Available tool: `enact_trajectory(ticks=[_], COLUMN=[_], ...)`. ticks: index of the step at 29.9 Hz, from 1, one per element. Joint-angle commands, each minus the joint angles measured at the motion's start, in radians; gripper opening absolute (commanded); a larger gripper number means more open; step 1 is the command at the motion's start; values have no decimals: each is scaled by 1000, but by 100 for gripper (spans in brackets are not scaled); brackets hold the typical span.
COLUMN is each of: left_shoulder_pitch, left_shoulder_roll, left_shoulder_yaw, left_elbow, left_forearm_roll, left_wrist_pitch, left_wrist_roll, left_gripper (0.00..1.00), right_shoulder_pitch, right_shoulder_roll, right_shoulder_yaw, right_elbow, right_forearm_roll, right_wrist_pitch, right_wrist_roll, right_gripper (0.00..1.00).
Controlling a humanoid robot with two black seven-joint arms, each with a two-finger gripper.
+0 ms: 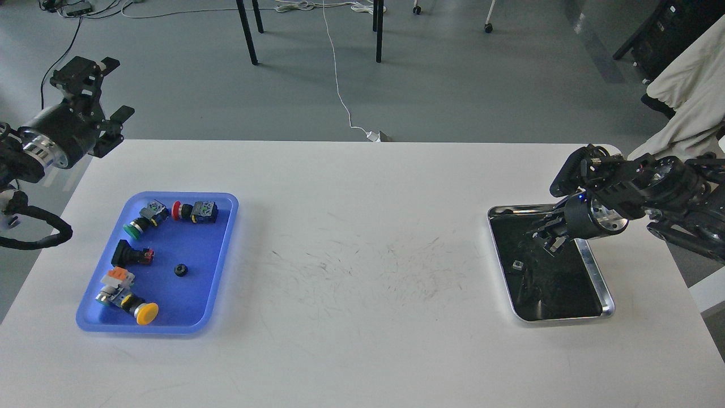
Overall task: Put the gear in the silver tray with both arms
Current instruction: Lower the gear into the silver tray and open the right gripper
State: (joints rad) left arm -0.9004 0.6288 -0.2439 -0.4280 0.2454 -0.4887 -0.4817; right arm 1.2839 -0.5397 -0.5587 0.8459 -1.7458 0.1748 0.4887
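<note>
The gear [180, 270] is a small black ring lying in the blue tray [224, 255] on the left of the table. The silver tray [596, 271] sits on the right, with a dark reflective bottom. My right gripper [548, 237] hangs just over the far part of the silver tray. Its fingers are dark against the dark bottom, so I cannot tell how they stand. A small pale spot [516, 264] shows on the tray bottom; I cannot tell whether it is an object or a reflection. My left gripper [115, 88] is open and empty, raised beyond the table's far left corner.
The blue tray also holds several push-button switches: green [137, 224], red [192, 211], yellow [133, 303] and a black one [131, 254]. The white table [362, 317] has scuff marks in the middle. Chair legs and cables are on the floor behind.
</note>
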Motion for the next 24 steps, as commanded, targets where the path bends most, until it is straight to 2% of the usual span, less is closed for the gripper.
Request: enact_trajectory(ticks=[1,4,18,24], left_shoulder_pitch=[1,1,12,9], left_shoulder_roll=[-1,-1,5,97], left_shoulder_yaw=[0,0,6,-54], left_elbow=[0,0,0,-28], left_forearm_roll=[0,0,5,-26], left_wrist_pitch=[0,0,0,0], left_wrist_roll=[0,0,2,8], left_gripper=[99,99,99,99], right_shoulder_pitch=[0,2,9,6], right_shoulder_roll=[-2,-2,-14,-63], right_shoulder_yaw=[0,0,20,62], right_elbow=[4,2,7,41], right_forearm_roll=[0,3,9,9], right_wrist_pitch=[0,0,-1,-1], right_wrist_roll=[0,0,0,0], right_gripper=[30,38,45,45])
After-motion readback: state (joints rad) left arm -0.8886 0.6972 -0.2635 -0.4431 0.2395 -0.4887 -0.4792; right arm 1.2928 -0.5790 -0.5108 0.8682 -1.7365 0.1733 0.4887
